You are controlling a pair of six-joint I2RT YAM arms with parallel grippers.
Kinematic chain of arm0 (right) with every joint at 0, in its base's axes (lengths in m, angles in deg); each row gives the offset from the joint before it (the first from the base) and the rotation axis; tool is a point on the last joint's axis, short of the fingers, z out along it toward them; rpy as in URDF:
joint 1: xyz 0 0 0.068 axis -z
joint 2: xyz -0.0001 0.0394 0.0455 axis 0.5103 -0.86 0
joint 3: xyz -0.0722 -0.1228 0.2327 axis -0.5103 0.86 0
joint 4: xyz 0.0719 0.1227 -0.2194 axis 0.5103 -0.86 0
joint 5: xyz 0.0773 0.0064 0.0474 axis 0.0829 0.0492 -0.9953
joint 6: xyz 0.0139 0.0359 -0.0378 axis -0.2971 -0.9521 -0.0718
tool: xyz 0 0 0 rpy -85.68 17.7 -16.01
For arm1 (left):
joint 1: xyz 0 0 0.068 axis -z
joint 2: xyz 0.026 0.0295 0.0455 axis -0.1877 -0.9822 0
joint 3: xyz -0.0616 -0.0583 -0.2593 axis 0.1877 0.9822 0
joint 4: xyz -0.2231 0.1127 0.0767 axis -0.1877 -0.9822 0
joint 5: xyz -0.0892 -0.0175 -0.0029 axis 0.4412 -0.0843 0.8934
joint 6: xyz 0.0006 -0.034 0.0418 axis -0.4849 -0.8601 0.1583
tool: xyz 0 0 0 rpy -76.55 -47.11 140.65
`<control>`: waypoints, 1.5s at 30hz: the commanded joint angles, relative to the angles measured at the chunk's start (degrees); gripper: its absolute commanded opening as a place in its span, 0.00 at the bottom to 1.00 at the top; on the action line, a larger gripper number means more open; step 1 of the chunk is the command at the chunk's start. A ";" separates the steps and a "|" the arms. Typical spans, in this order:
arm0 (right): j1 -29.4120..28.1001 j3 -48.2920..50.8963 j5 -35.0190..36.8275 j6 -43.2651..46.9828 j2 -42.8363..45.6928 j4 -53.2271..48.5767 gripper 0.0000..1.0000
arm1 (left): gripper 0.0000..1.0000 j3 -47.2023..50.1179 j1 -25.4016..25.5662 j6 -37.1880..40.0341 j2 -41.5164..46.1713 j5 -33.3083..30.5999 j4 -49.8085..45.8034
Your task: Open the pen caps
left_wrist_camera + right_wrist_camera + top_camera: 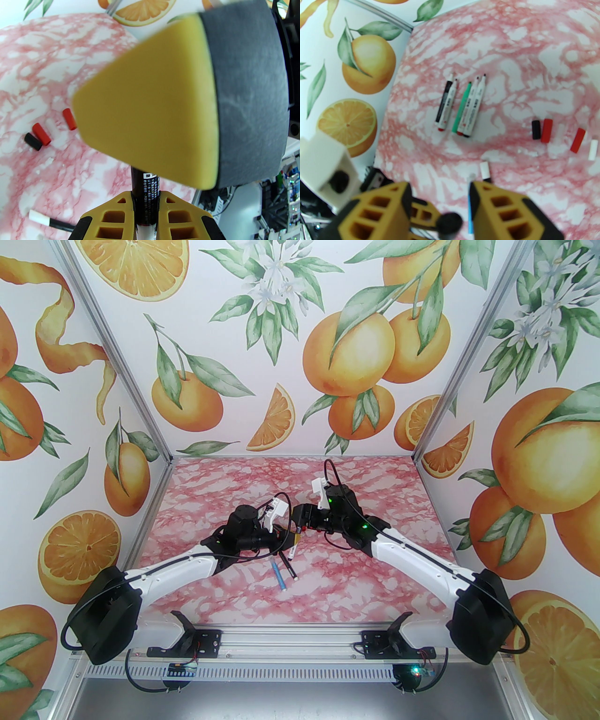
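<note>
Left gripper [145, 196]: clamped on a dark printed pen [147, 185], its barrel running to 12 o'clock in the left wrist view.
Right gripper [440, 186]: jaws apart either side of that pen's black end [449, 222], with a gap on both sides.
Right wrist view, on the table [511, 58]:
- five uncapped pens [461, 105] side by side at centre;
- loose pen caps [546, 130] (black, red, red, white) at their 3 o'clock;
- blue pen [470, 211] and white-capped pen [485, 170] at their 6 o'clock.

The table [211, 483] is showing pink-and-white marbling. The pen caps [546, 130] are showing black, red and white. The pens [475, 105] are showing white-printed, black and green barrels; walls [281, 357] are carrying orange-fruit print.
</note>
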 commanded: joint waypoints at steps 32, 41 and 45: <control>-1.39 -1.81 0.53 1.78 -1.00 -4.32 0.12 | 0.10 -0.35 0.90 1.05 1.24 -0.29 1.19; -1.41 -2.01 -1.69 0.10 0.01 -1.41 0.11 | 0.38 1.87 1.58 -2.32 -0.91 3.86 6.83; -1.44 -1.38 -3.17 -1.24 0.09 0.64 0.11 | 0.36 2.87 1.69 -4.99 -1.67 4.19 11.10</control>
